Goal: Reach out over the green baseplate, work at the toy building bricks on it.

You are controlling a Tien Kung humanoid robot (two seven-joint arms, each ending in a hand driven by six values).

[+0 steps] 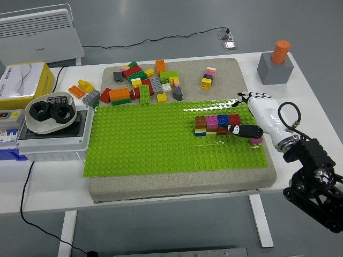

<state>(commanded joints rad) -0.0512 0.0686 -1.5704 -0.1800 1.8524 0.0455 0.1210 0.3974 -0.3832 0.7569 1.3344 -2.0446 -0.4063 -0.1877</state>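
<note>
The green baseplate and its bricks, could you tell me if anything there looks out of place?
Mostly tidy: one brick row sits square on the green baseplate. A pink brick lies apart by the right robot hand.

The right hand (256,115) reaches in from the lower right on a black arm (313,179), white palm turned down, wrist bent. Its dark thumb (242,130) juts leftward below the fingers (247,97), which seem loosely extended, apparently holding nothing.
</note>
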